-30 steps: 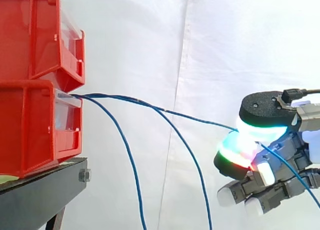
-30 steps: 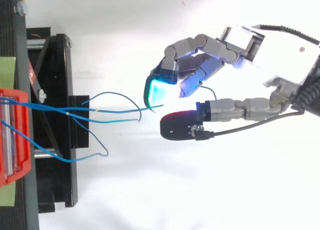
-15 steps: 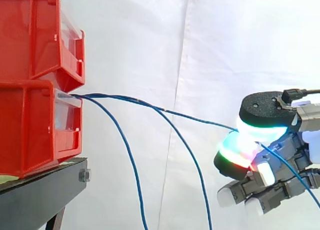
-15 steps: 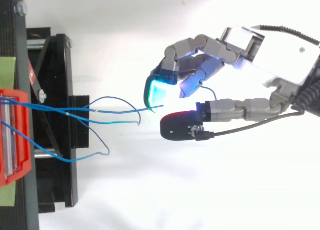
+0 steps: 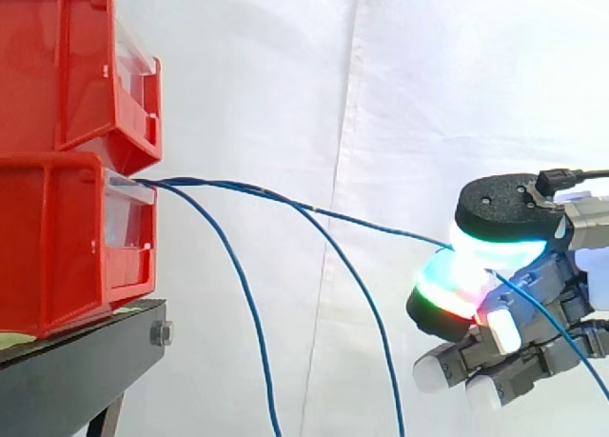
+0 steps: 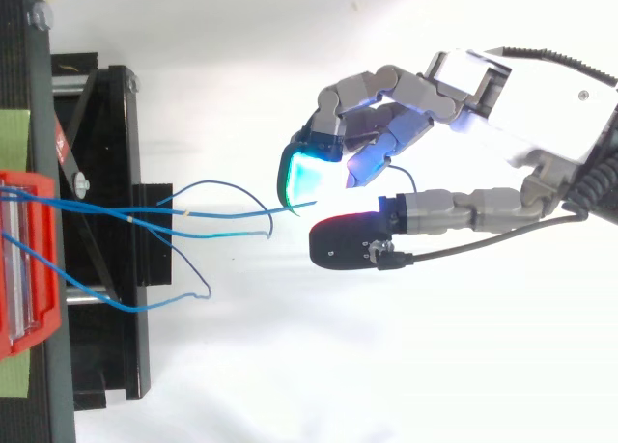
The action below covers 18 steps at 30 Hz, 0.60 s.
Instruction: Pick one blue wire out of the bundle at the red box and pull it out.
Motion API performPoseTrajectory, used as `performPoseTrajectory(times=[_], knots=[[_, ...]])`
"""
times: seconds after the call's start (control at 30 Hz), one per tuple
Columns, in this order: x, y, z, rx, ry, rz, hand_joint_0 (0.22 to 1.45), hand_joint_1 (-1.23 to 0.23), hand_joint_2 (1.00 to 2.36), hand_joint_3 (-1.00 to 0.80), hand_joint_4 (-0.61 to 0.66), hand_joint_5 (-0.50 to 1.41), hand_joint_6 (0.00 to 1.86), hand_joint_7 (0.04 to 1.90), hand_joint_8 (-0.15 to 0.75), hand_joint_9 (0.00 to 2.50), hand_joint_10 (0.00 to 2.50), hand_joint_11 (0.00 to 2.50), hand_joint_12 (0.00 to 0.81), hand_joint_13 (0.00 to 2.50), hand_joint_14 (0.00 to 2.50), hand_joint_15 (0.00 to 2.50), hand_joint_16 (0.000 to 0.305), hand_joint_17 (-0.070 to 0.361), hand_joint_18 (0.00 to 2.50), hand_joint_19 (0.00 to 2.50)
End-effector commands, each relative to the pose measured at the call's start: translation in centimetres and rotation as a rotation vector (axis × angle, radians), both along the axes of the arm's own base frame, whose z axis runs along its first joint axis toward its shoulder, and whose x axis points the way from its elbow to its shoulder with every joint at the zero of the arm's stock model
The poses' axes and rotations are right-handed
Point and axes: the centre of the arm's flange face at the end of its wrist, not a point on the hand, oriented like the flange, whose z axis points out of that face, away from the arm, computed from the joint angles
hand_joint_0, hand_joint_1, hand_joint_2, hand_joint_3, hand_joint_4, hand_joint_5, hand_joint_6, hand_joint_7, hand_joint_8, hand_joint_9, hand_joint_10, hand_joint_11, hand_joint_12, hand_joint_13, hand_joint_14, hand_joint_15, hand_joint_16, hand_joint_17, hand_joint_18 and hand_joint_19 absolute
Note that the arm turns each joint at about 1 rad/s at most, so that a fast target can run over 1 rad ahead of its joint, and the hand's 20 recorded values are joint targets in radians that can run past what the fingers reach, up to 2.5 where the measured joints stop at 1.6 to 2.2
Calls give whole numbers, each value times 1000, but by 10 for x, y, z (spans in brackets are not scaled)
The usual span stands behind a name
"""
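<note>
Hand (image 5: 500, 208): it is coming in from the right edge of the side view, well apart from the bins, and is pinching one blue wire between two of its glowing pads (image 5: 447, 287). The upper pad is glowing cyan along its lower edge. The pad under it is showing cyan, green and red.
Other fingers: they are curling underneath with white tips, and are holding nothing that can be seen.
Hand from above (image 6: 435, 86): the fingers are bent in toward the thumb. A cyan pad and a dark pad are holding the end of the wire.
Blue wire (image 5: 381, 226): it is running in a nearly straight line from the front of the lower red bin, sloping slightly down to the pinch. Its free tail is passing out behind the pads and dropping toward the lower right.
Loose wires (image 5: 247, 304): two more blue wires are leaving the same spot at the bin. They are hanging in long curves down past the bottom edge, apart from the hand.
Lower red bin (image 5: 57, 247): it is sitting on the black stand (image 5: 76, 370) at the left.
Upper red bin (image 5: 67, 66): it is resting directly on top of the lower one.
Backdrop: a white curtain (image 5: 285, 75) is hanging behind everything.
</note>
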Motion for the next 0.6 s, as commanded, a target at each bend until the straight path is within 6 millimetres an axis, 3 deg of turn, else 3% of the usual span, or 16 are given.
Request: performPoseTrajectory(times=[0.0,0.57], knots=[[0,0,0,0,0,0,610,-795,1000,22,-1,-97,860,1098,292,923,14,516,422,525,8,227,62,140,625,306],[0,0,0,0,0,0,610,-795,1000,24,-2,-96,859,1097,298,946,14,525,423,536,8,233,62,140,635,315]])
